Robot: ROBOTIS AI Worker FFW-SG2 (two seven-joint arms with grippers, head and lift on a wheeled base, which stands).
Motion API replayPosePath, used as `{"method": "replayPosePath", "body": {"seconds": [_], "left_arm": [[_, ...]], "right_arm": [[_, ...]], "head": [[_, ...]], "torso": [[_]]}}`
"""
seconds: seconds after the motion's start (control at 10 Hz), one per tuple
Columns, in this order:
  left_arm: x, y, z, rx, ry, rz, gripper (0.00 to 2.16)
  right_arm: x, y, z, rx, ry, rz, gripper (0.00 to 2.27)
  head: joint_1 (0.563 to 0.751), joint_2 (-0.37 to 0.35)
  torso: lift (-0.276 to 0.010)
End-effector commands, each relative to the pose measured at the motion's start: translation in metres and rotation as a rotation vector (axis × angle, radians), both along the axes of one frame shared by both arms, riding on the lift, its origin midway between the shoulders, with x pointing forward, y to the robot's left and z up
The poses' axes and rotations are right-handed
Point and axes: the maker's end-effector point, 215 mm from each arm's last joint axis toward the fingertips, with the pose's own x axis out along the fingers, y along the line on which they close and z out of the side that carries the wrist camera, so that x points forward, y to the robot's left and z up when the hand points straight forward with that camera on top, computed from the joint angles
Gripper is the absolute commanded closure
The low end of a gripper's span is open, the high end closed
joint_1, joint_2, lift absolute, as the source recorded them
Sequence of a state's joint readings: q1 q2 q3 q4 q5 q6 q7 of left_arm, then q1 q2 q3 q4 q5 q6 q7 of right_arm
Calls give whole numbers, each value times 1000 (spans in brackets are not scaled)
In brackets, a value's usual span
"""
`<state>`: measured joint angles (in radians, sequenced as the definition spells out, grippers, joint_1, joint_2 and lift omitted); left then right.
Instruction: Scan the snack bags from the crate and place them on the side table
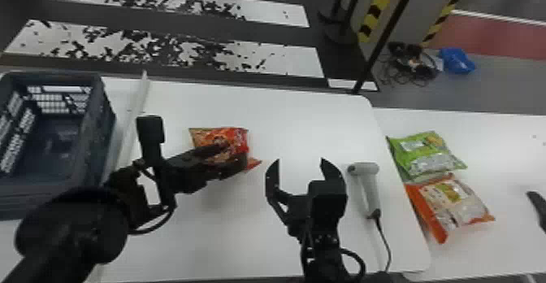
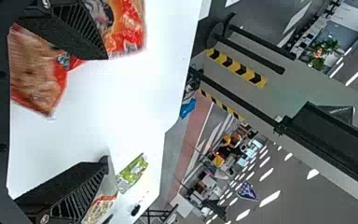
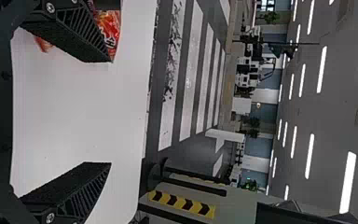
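Observation:
In the head view, my left gripper [image 1: 235, 155] is over a red snack bag [image 1: 235, 136] lying on the main table; its fingers stand apart. The left wrist view shows the same gripper [image 2: 106, 109] with one finger in front of the red bag [image 2: 129, 25]. My right gripper [image 1: 300, 162] is open at mid-table, between that bag and a white hand scanner [image 1: 367, 180]. In the right wrist view nothing is between the fingertips of the right gripper [image 3: 110, 112]. A green bag [image 1: 430, 162] and an orange-white bag [image 1: 455, 205] lie on the side table [image 1: 508, 156].
A dark crate [image 1: 106, 111] stands at the far left, beside a raised white strip [image 1: 136, 115] on the table. The scanner's cable [image 1: 386, 241] runs to the front edge. A dark object [image 1: 538, 205] is at the side table's right. A black pole [image 1: 382, 44] stands behind the tables.

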<state>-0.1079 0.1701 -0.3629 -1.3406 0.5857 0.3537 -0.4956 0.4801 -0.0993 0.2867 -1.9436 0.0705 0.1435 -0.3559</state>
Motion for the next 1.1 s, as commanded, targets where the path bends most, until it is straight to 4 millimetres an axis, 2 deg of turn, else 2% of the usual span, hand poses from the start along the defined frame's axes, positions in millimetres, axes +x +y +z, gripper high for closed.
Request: {"method": "replayPosePath", "body": {"seconds": [0.0,0.1,0.2,0.4,0.6,0.8,1.0], "left_arm": [[-2,0,-1,-18,29,0,16],[-2,3,4,-14,14,20,16],[1,17,12,-2,-13,54,16],[8,64,50,80,-166,151,19],[12,115,90,154,-341,274,26],[7,157,105,239,-413,389,26],[-1,190,123,312,-491,496,26]], "right_arm": [[0,0,0,1,0,-2,90],[-1,0,-1,2,2,-1,90],[-1,0,-2,5,4,-2,90],[1,2,0,14,3,6,90],[5,7,2,35,6,12,110],[11,12,5,48,17,33,97],[19,21,6,98,36,70,100]], "head": [[695,-194],[695,-193],[695,-191],[695,-171],[695,-101],[695,-45],[695,23]], "torso": [[-50],[-50],[-50],[-50],[-50],[-50],[-50]]}}
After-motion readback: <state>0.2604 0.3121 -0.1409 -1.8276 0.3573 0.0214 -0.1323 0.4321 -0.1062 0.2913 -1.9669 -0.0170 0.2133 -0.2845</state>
